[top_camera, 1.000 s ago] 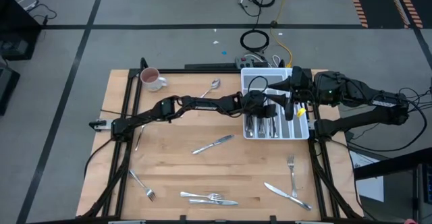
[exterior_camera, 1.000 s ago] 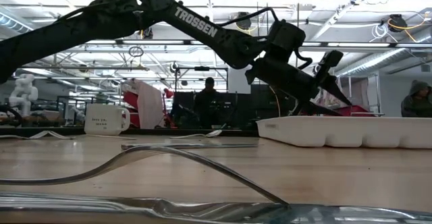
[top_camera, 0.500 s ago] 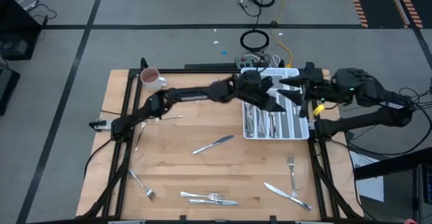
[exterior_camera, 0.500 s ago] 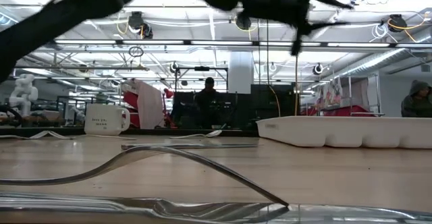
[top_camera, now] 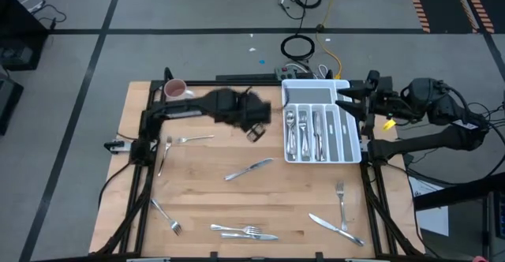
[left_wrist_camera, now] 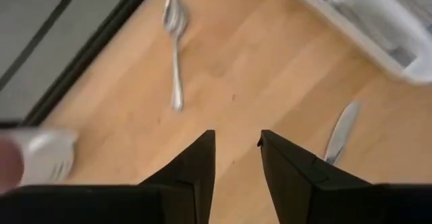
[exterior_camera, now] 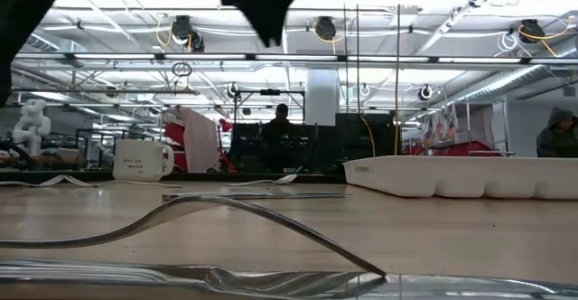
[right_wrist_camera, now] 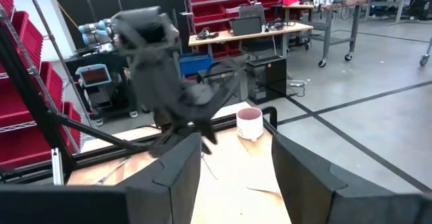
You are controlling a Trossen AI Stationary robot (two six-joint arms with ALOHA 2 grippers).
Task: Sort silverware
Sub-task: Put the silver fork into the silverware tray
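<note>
**Between picks: left hand empty above the spoon**

The wooden bench (top_camera: 205,183) still carries loose silverware: a fork (top_camera: 188,139) at its left, a spoon (left_wrist_camera: 175,45) near the back edge, a knife (top_camera: 248,168) mid-bench. The left hand (top_camera: 254,124), fingers slightly parted and holding nothing, hangs above the spoon, but is swinging on leftward, away from it. The tray (top_camera: 351,136) holds sorted pieces. The right hand (top_camera: 347,102), fingers apart and empty, waits beside the tray.

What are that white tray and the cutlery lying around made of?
The tray looks like matte white plastic: smooth, moulded dividers, no shine. The cutlery, like the knife on the table, seems polished metal, probably steel, judging by its bright silvery glint.
</note>
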